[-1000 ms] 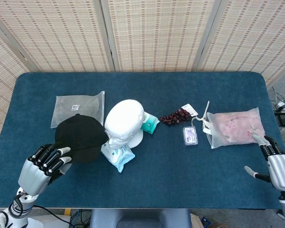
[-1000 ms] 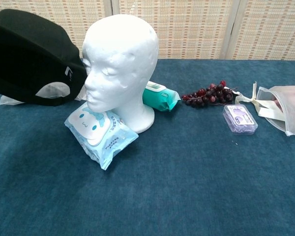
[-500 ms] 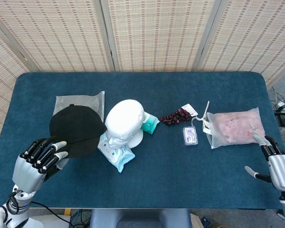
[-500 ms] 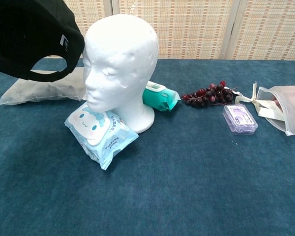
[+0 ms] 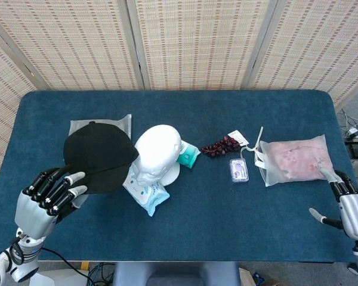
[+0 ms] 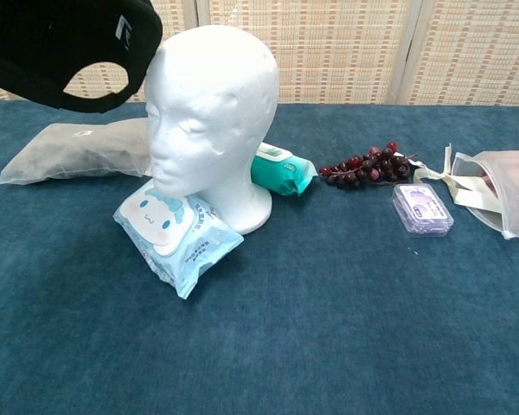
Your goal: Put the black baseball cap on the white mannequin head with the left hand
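Note:
The black baseball cap (image 5: 99,156) hangs in the air just left of the white mannequin head (image 5: 156,154), its edge almost touching the head's brow. My left hand (image 5: 46,199) grips the cap's near edge from below and to the left. In the chest view the cap (image 6: 62,47) fills the top left corner, level with the top of the mannequin head (image 6: 209,112), which faces left and stands upright on the table. My right hand (image 5: 348,201) hovers above the table at the far right, fingers apart, holding nothing.
A blue wipes pack (image 5: 147,194) leans against the mannequin's base, a teal pack (image 5: 187,154) lies behind it. A grey pouch (image 5: 99,127) lies under the cap. Dark grapes (image 5: 221,145), a small purple box (image 5: 238,170) and a pink-filled bag (image 5: 295,159) lie to the right.
My left hand has raised the cap, already in the air, a little higher, close to the top of the mannequin head. The right hand has stayed put.

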Available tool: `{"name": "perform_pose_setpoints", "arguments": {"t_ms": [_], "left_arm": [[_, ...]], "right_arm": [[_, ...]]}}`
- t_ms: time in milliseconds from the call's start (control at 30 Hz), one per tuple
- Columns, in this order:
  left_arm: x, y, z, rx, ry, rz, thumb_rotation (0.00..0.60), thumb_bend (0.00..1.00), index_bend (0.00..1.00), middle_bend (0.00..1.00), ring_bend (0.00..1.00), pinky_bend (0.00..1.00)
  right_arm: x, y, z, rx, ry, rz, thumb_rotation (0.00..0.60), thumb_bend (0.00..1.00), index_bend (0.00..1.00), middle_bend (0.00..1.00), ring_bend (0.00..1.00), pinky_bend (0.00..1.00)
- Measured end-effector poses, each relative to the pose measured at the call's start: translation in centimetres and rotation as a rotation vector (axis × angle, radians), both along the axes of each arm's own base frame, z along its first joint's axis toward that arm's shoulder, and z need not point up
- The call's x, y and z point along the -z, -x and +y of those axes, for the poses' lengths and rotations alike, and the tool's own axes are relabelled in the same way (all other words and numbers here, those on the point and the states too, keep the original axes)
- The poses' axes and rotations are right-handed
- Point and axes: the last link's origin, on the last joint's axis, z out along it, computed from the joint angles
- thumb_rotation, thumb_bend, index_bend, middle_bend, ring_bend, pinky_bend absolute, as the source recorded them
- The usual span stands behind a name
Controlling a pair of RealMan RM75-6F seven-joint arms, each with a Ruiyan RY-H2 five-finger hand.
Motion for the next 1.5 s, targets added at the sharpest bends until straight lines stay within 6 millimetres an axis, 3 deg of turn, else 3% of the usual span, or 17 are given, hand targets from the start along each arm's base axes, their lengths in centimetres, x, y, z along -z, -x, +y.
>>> {"name": "perform_pose_setpoints", "arguments": {"t_ms": [700, 1500], "left_arm": [[-1.3, -2.8, 1.9, 0.033, -0.024, -0.027, 0.6, 0.37, 0.79, 0.45, 0.31, 0.44], [-0.4, -6.8, 5.2, 0.048, 0.011, -0.033, 0.6, 0.38, 0.79, 0.45, 0.31, 0.44]], "right_arm": [[-0.1, 0.0, 0.0, -0.001, 0.002, -0.003, 0.6, 0.0, 0.1, 0.22, 0.13, 0.42], [-0.4, 0.1, 0.0, 0.002, 0.004, -0.015, 0.6, 0.0, 0.1, 0.22, 0.13, 0.42]]}}
